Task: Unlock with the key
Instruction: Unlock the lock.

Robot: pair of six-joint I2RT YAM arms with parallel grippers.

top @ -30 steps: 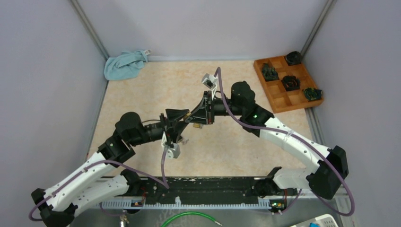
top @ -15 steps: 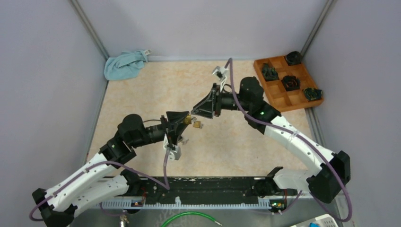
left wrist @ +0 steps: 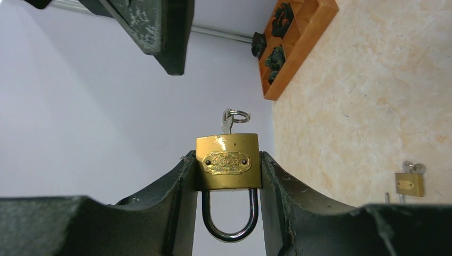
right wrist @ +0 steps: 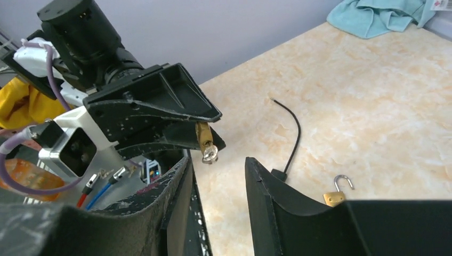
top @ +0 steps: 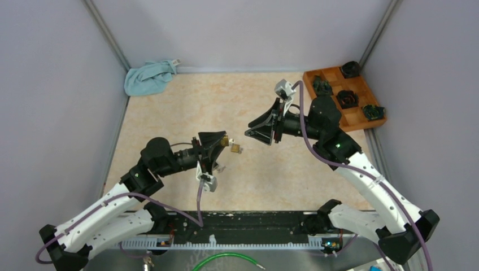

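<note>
Clamping our left hand point(left wrist: 227, 157) on the padlock point(left wrist: 227, 172), we see the key point(left wrist: 227, 121) inserted. Our right hand point(right wrist: 218, 161) gapes, empty.

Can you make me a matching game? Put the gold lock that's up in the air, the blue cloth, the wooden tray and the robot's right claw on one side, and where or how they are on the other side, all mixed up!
Things:
1. raised padlock
2. blue cloth
3. wooden tray
4. right gripper

Places or states:
A. far right corner of the table
B. open, holding nothing
C. clamped in the left gripper
D. crumpled in the far left corner

Pairs: 1-C, 2-D, 3-A, 4-B.
</note>
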